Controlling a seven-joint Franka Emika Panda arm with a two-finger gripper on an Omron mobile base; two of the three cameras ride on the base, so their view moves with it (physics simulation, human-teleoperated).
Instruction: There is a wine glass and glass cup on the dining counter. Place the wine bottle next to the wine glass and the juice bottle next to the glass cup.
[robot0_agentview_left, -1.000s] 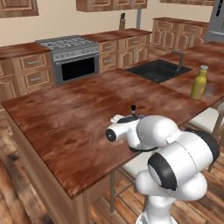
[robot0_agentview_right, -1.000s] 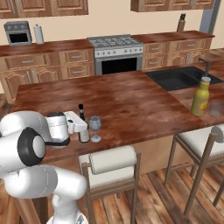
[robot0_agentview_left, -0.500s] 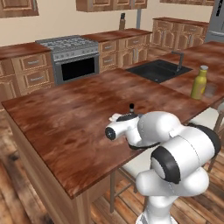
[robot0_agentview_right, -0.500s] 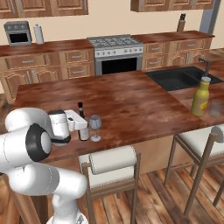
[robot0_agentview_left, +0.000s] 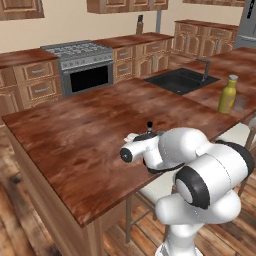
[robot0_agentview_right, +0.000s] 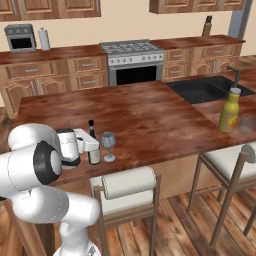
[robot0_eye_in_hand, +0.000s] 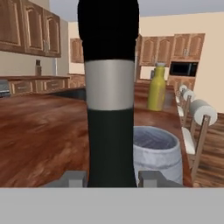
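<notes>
The wine bottle (robot0_agentview_right: 93, 150), dark with a pale label, stands upright on the dining counter (robot0_agentview_right: 145, 110) near its front edge. The wine glass (robot0_agentview_right: 108, 142) is close on its right. In the hand view the wine bottle (robot0_eye_in_hand: 109, 109) rises between my gripper (robot0_eye_in_hand: 111, 177) fingertips with a thin gap on each side, so the gripper is open. The wine glass (robot0_eye_in_hand: 155, 148) bowl shows just beyond it. Far right, the yellow juice bottle (robot0_agentview_right: 230, 111) stands beside the glass cup (robot0_agentview_right: 246, 123). From the left, the bottle cap (robot0_agentview_left: 149, 125) pokes above my hand.
A black sink (robot0_agentview_right: 205, 90) with a faucet is set in the counter's right part. Stools (robot0_agentview_right: 127, 185) with white cushions line the near edge. A stove (robot0_agentview_right: 132, 60), a toaster oven (robot0_agentview_right: 20, 42) and a paper-towel roll (robot0_agentview_right: 44, 37) are along the back wall.
The arm's elbow has shifted a little; the wine bottle has shifted slightly left, and the wine glass stays in the same spot on the counter.
</notes>
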